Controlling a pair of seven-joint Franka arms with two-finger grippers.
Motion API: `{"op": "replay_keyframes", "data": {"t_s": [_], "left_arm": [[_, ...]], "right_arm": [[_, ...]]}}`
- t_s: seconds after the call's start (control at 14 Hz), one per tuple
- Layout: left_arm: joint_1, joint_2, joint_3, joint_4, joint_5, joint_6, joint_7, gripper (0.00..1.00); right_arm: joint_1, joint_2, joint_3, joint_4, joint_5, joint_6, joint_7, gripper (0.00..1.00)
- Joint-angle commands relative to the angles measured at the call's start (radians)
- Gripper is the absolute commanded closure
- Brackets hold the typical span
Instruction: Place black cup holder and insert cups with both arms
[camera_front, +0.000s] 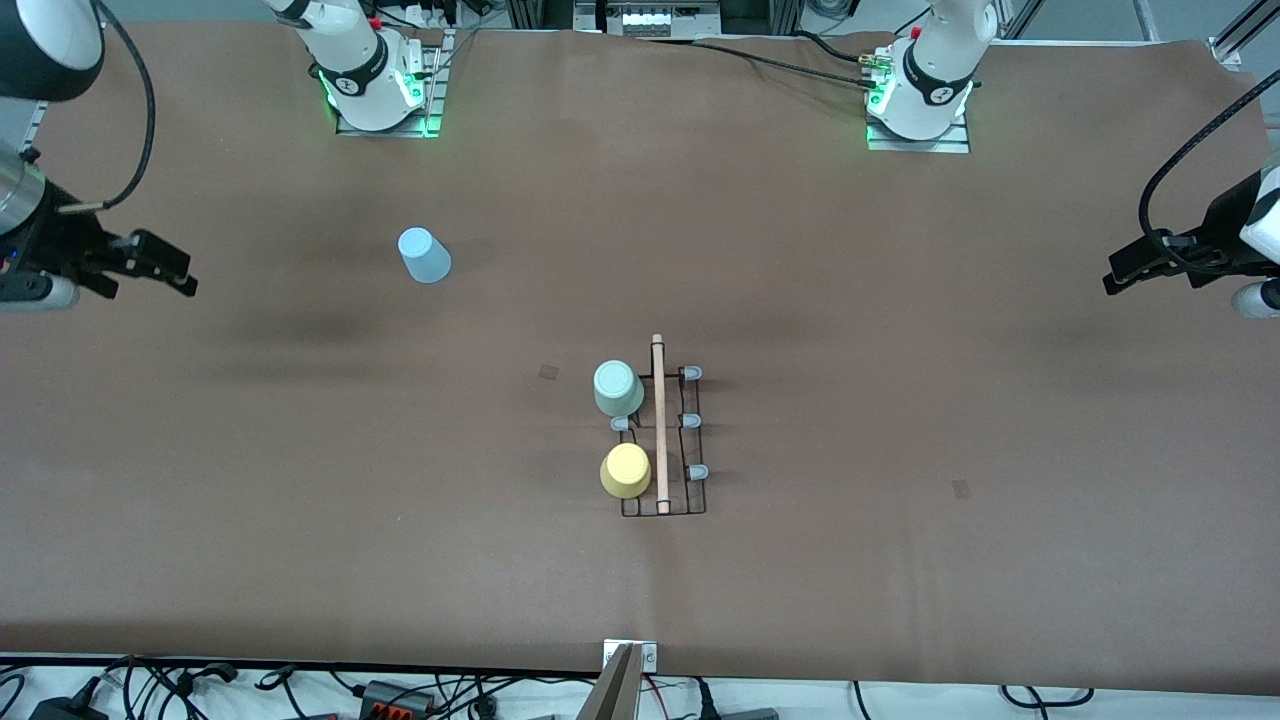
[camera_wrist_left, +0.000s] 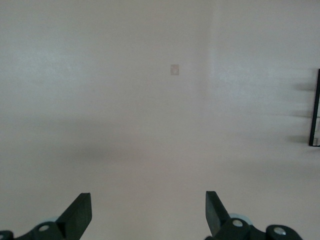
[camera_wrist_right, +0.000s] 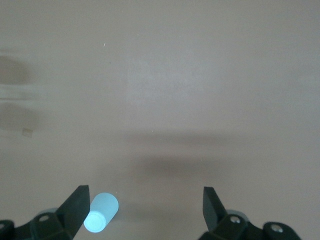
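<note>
Mid-table stands the black cup holder (camera_front: 662, 440), mint-green cup (camera_front: 618, 388) and yellow cup (camera_front: 626, 470) already on its pegs. Light blue cup (camera_front: 424, 255) waits loose toward the right arm's end. Left gripper (camera_front: 1135, 271) and right gripper (camera_front: 160, 265) hover empty, fingers apart, over the table's ends.

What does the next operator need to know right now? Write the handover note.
Left gripper: open, empty, waiting over the table's edge at the left arm's end.
Right gripper: open, empty, over the table at the right arm's end.
Black cup holder: standing mid-table.
Done: mint-green cup and yellow cup sit upside down on pegs on the holder's side toward the right arm's end.
Left: light blue cup stands upside down on the table, farther from the front camera than the holder; four pegs are free.
</note>
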Motion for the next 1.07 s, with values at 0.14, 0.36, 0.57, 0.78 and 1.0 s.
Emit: {"op": "replay_keyframes", "data": {"t_s": [0.14, 0.36, 0.57, 0.78, 1.0], "left_arm": [[0.001, 0.003, -0.011, 0.029, -0.019, -0.013, 0.018, 0.00], [0.002, 0.004, -0.011, 0.029, -0.019, -0.013, 0.020, 0.00], [0.002, 0.004, -0.011, 0.029, -0.019, -0.013, 0.020, 0.00], [0.002, 0.004, -0.011, 0.031, -0.017, -0.013, 0.020, 0.00], [0.001, 0.004, -0.011, 0.031, -0.016, -0.011, 0.018, 0.00]], "right_arm": [[-0.016, -0.033, 0.017, 0.004, -0.015, -0.020, 0.020, 0.00], [-0.019, -0.033, 0.017, 0.014, -0.015, -0.057, 0.026, 0.00], [-0.021, -0.035, 0.013, 0.016, -0.016, -0.060, 0.019, 0.00], [-0.015, -0.030, 0.020, 0.028, -0.041, -0.060, 0.011, 0.00], [-0.015, -0.023, 0.020, 0.031, -0.038, -0.060, 0.020, 0.00]]}}
